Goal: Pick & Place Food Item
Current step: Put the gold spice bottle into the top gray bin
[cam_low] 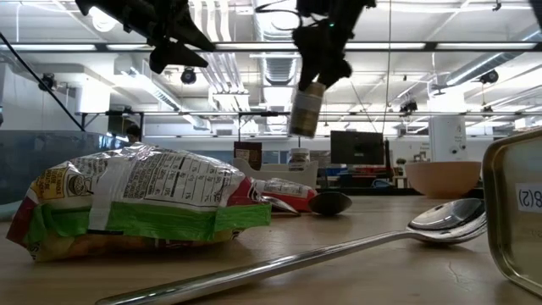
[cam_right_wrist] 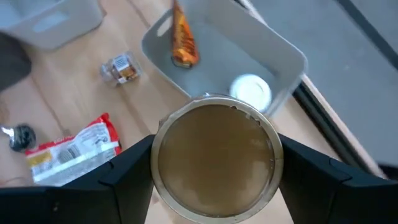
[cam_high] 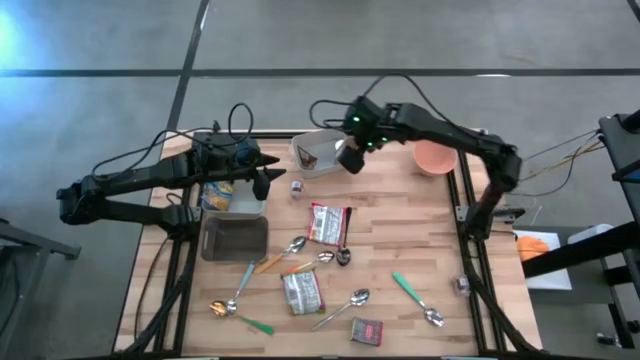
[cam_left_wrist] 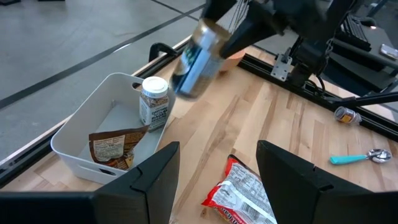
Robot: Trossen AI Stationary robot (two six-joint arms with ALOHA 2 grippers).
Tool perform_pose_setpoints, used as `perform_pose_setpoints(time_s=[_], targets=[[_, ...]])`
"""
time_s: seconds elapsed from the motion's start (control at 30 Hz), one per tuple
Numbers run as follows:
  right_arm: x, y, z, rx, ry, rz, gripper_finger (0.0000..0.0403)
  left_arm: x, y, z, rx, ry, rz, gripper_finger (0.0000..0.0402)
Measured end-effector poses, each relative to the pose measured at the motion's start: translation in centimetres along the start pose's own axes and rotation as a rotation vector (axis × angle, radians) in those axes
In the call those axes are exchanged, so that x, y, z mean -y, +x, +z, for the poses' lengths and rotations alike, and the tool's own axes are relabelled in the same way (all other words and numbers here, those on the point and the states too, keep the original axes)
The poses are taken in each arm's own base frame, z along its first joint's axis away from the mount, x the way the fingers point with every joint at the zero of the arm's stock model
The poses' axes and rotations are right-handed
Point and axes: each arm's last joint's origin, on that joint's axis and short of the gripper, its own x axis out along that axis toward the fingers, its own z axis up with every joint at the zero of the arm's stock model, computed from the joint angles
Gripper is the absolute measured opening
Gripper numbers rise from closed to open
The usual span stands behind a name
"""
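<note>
My right gripper is shut on a cylindrical can with a metal rim and a brown round end. In the high view the can hangs by the near right side of a white bin. The low view shows the can high above the table. The bin holds a white-lidded jar and a brown packet. My left gripper hovers open over the table's left part, with nothing between its fingers. My right gripper pinches the can's round side wall between its two fingers, one on each side, near the can's upper end. The fingers come from above, slanting down. The can hangs below them, nearly upright and lifted clear of the table.
On the table lie two snack packets, a small red packet, several spoons, a small jar, a dark tray and a yellow-labelled can. A pink bowl stands at the far right.
</note>
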Motion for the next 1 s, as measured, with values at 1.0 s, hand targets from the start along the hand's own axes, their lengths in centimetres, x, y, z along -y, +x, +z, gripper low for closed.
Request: perform_pose_setpoints(time_s=[1.0], targets=[[-0.8,9.4,5.9,-0.191,-0.370,0.017,0.0273,0.0,0.0,0.0,-0.001,0.000,0.000,0.0219]])
